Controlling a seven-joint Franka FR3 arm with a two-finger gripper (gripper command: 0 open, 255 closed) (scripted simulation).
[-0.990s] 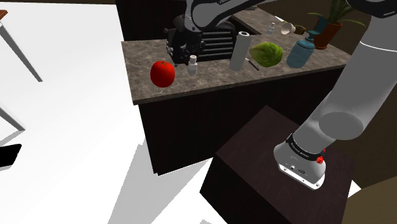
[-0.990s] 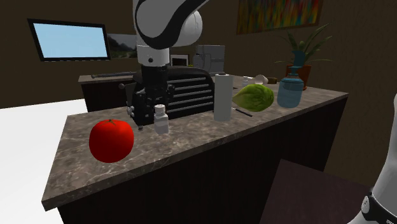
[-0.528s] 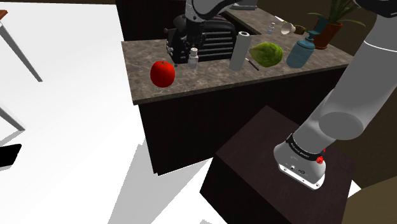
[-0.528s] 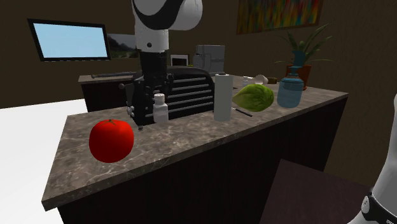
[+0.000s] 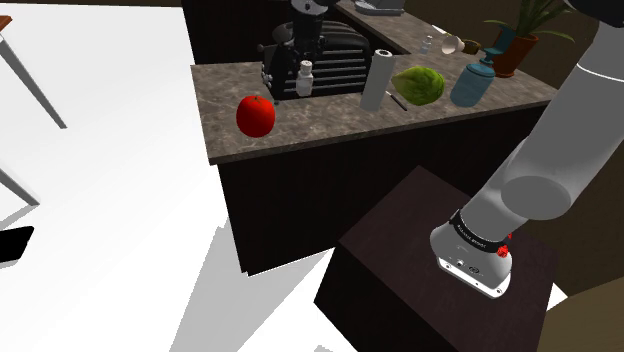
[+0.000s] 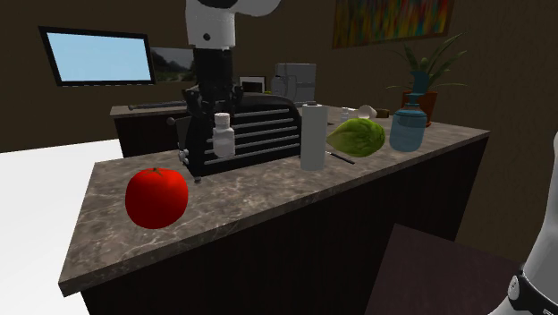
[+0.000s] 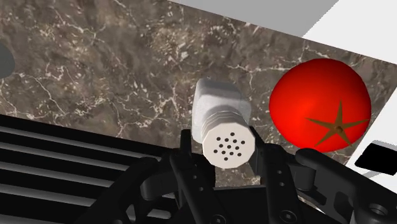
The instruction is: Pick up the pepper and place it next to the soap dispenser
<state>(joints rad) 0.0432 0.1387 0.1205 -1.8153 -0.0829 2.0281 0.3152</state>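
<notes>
The fingers [image 7: 266, 167] grip the pepper shaker [image 7: 219, 121] at its cap, upright above the bench [image 6: 268, 201], near the tomato [image 6: 156, 197]; I would carry it level, high over the paper roll [image 6: 312, 136] and lettuce [image 6: 357, 136], towards the soap dispenser [image 6: 407, 130]; then lower slowly.

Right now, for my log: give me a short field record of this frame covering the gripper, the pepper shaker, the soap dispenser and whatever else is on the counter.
gripper: shut on the pepper shaker, clasping it near its cap
pepper shaker: white, upright, held off the countertop in front of the black toaster
soap dispenser: blue, at the second exterior view's right, beside the lettuce
between shaker and dispenser: paper towel roll, lettuce
also there: red tomato
task status: picked up, not yet placed
</notes>
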